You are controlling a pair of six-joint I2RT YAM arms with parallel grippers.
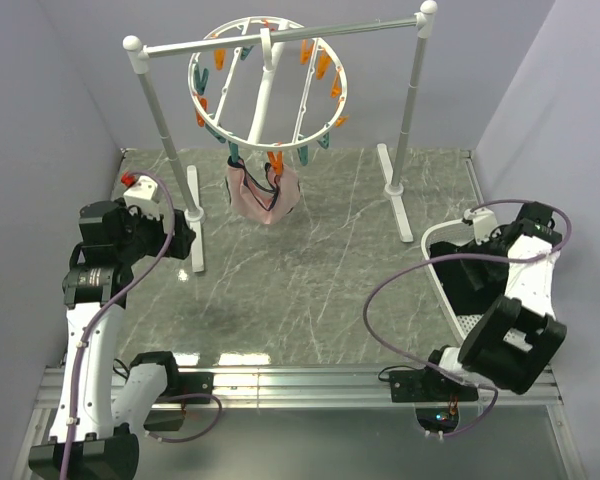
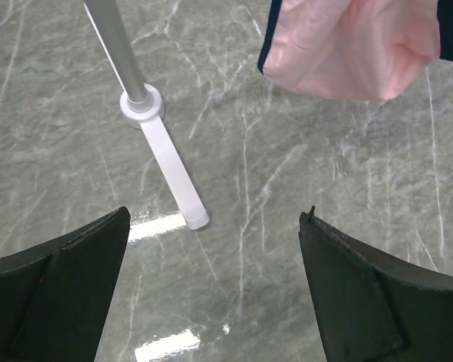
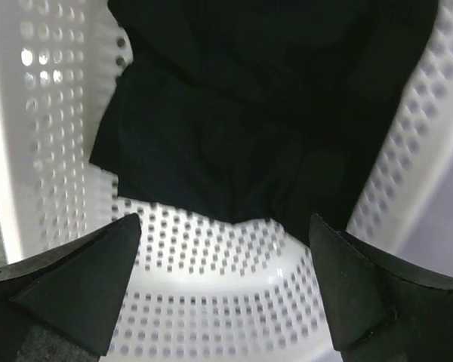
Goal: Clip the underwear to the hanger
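Observation:
The black underwear [image 3: 234,128] lies crumpled in a white perforated basket [image 3: 211,294]; it also shows in the top view [image 1: 472,285] at the right. My right gripper [image 3: 223,256] is open and empty, well above the basket floor and the fabric. The round white hanger [image 1: 267,82] with orange and teal clothespins hangs from the rail at the back. A pink garment [image 1: 263,192] is clipped under it. My left gripper [image 2: 211,256] is open and empty above the table, left of the pink garment [image 2: 347,45].
The white-and-silver rail stand [image 1: 280,35] spans the back, its feet [image 1: 196,225] on the marble table. Its left foot [image 2: 170,177] lies ahead of my left gripper. The basket [image 1: 442,262] sits by the right wall.

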